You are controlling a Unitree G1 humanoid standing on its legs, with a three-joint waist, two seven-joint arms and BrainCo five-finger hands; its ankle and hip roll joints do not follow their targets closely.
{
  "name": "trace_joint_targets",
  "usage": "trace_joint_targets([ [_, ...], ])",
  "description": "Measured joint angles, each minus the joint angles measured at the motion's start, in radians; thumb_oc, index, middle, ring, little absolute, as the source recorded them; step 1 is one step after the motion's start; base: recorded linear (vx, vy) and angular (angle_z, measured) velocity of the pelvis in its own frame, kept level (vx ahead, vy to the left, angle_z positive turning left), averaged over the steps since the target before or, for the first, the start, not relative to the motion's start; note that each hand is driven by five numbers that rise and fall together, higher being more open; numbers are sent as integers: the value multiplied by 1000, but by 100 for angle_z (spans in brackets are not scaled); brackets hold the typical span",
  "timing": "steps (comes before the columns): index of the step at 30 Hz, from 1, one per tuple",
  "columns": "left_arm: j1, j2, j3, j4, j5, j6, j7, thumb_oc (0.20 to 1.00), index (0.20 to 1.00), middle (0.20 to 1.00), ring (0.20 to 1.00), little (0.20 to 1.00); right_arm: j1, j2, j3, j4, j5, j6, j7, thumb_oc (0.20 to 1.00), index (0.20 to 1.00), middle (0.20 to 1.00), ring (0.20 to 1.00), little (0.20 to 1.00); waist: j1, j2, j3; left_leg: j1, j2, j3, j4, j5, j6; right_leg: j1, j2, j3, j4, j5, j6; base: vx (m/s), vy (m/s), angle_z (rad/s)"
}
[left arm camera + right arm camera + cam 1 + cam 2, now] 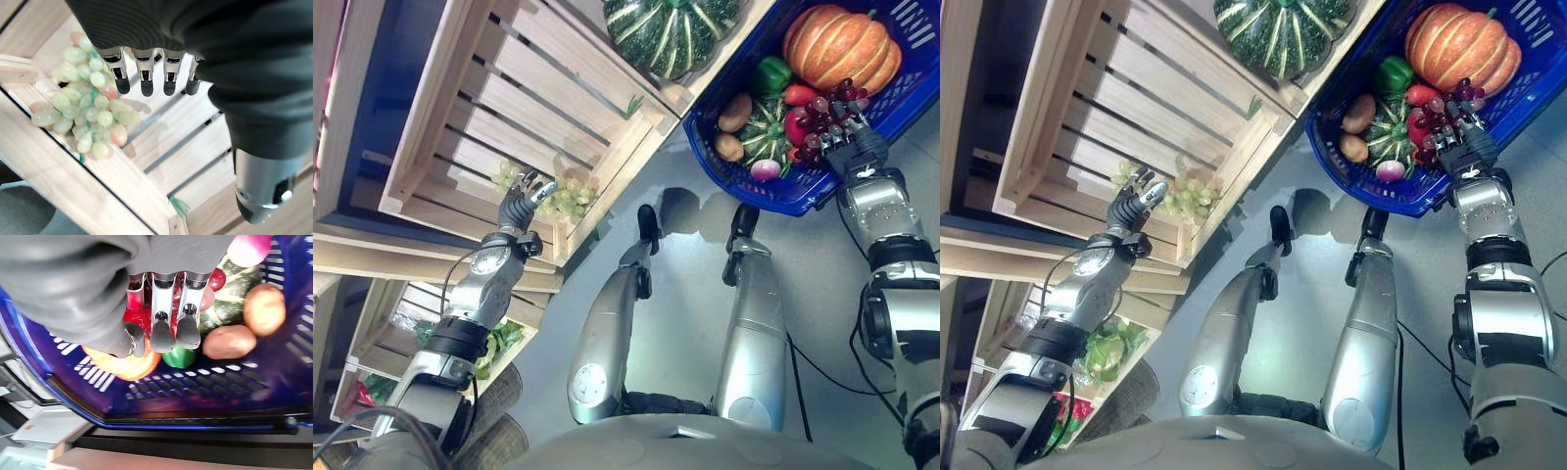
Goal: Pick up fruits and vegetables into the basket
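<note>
While I watch from afar, my left hand (519, 204) hangs with straight, relaxed fingers inside a slatted wooden crate (499, 108), its fingertips just beside a bunch of green grapes (88, 98) lying in the crate's corner, not touching. My right hand (850, 147) reaches over the near rim of the blue basket (773, 191), fingers closed around a bunch of dark red grapes (822, 113). Past it lie an orange pumpkin (837, 44), a green pepper (771, 73) and two potatoes (230, 340).
</note>
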Motion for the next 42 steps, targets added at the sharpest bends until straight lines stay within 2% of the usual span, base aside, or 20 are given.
trace_joint_targets([
  [3,-12,13,0,-1,0,-1,1,1000,1000,1000,1000,1000,-31,0,-17,32,32,12,-23,200,200,200,200,200,16,0,0,-64,1,-6,49,-11,1,-48,-3,2,16,-1,2,-26,-39,4],
  [4,-16,13,0,-1,0,0,2,1000,1000,1000,1000,1000,-35,-1,-18,34,34,14,-30,517,517,517,517,517,18,0,0,-78,2,-7,55,-10,1,-58,-3,1,18,0,1,-33,-51,4],
  [5,-25,14,-1,-1,0,0,2,1000,1000,1000,1000,1000,-38,-1,-18,35,51,19,-38,1000,1000,1000,1000,1000,22,0,0,-99,2,-11,71,-11,1,-75,-4,1,28,1,-1,-27,-38,5],
  [13,-65,41,-5,-28,33,-24,52,1000,1000,1000,1000,1000,-38,3,-20,54,80,9,-106,1000,1000,1000,1000,1000,26,0,0,-152,7,-20,123,-30,4,-102,-2,-4,34,4,-3,-13,-17,0],
  [16,-100,71,-8,-28,157,-30,105,1000,1000,1000,1000,1000,-37,4,-21,62,71,-5,-153,1000,1000,1000,1000,1000,28,-1,0,-167,14,-21,150,-45,5,-102,3,-7,33,9,-8,-26,-24,-3],
  [23,-193,214,-28,-40,573,-48,263,1000,1000,1000,1000,1000,-38,7,0,44,-213,-59,-326,1000,1000,1000,1000,1000,23,-2,1,-192,24,-25,192,-67,11,-101,19,-5,14,34,-1,-39,-3,-7],
  [28,-232,273,-53,-53,848,-34,352,1000,1000,1000,1000,1000,27,40,30,-107,-331,-79,-472,1000,1000,1000,1000,1000,10,-10,7,-195,35,-16,207,-76,17,-92,32,1,-10,47,3,11,40,-9],
  [33,-230,315,-53,-98,1045,35,387,1000,1000,1000,1000,1000,174,122,87,-338,-480,-80,-564,1000,1000,1000,1000,1000,-31,-45,30,-178,38,-6,207,-81,18,-79,38,14,-17,54,5,27,64,-6],
  [35,-212,315,-53,-112,1114,73,389,1000,1000,1000,1000,1000,270,144,130,-456,-673,-53,-645,1000,1000,1000,1000,1000,-48,-50,33,-164,40,5,207,-88,24,-65,43,26,-34,62,12,33,95,-16],
  [36,-196,315,-52,-120,1137,90,391,1000,1000,1000,1000,1000,317,145,155,-509,-811,-18,-689,1000,1000,1000,1000,1000,-55,-52,35,-155,43,16,207,-93,28,-56,46,32,-44,65,16,37,112,-20],
  [38,-151,315,-44,-128,1181,113,396,1000,1000,1000,1000,1000,393,143,184,-605,-1048,62,-752,1000,1000,1000,1000,1000,-80,-52,35,-141,43,31,206,-100,36,-43,49,48,-60,73,26,47,120,-19],
  [39,-122,315,-44,-125,1212,118,405,1000,1000,1000,1000,1000,427,139,201,-624,-1223,141,-780,1000,1000,1000,1000,1000,-99,-52,35,-130,42,43,207,-106,41,-35,49,55,-65,76,30,47,113,-18],
  [42,-74,316,-30,-137,1259,115,416,1000,1000,1000,1000,1000,504,98,210,-636,-1444,264,-795,1000,1000,1000,1000,1000,-122,-52,35,-114,42,53,204,-112,46,-23,50,69,-75,81,37,31,82,-12],
])
